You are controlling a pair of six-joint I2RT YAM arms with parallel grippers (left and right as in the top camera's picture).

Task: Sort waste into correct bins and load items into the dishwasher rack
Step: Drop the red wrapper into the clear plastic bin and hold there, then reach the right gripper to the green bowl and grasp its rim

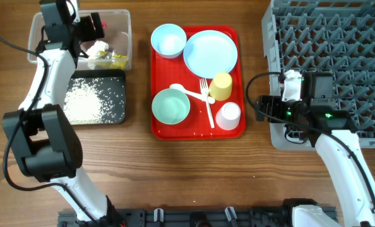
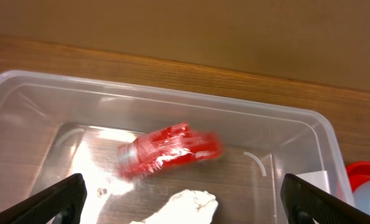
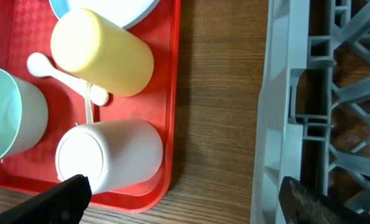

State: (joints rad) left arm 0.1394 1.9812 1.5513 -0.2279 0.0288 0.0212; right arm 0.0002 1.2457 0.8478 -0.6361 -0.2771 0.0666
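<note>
Over the clear tub [image 2: 284, 134], the left gripper [image 2: 182, 193] hung splayed wide and empty above a red wrapper [image 2: 169, 151], while the right gripper [image 3: 185, 186] gaped empty by the rack [image 3: 297, 93]

Overhead view: bright, even, diffuse light falls from above. The worktop [image 1: 194, 183] carries only short, soft shadows beside the arms, and the red tray [image 1: 161, 72] shows a mild sheen; focus is sharp throughout. Left wrist view: dimmer and warmer. The red wrapper [image 2: 169, 149] is smeared by blur, and white glare patches break up the floor of the clear tub [image 2: 172, 102]. Right wrist view: well lit. The yellow cup [image 3: 104, 53] is crisp with a broad soft highlight, while the recesses of the dishwasher rack [image 3: 297, 124] fall into shade.
</note>
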